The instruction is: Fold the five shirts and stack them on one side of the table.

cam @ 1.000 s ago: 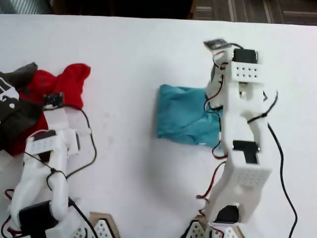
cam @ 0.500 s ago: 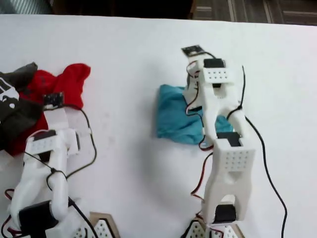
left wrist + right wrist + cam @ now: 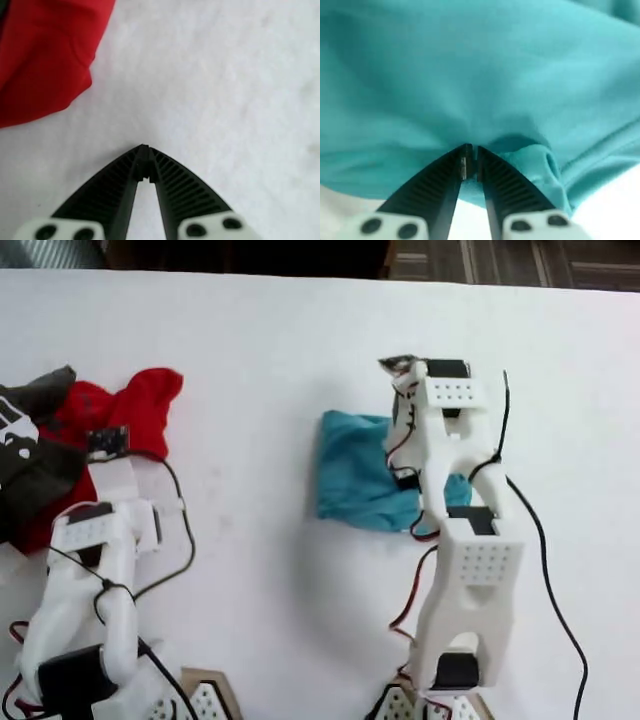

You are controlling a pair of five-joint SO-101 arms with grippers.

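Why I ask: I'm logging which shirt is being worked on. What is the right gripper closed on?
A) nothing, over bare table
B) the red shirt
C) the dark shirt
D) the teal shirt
D: in the right wrist view the right gripper is shut at a pucker in the teal shirt.

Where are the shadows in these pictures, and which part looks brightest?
High view: the white table is brightest, unevenly lit, with a soft grey shadow left of and below the teal shirt. Left wrist view: a faint shadow follows the red shirt along its edge. Right wrist view: the darkest shadow sits in the teal shirt's fold, just ahead of the right gripper.
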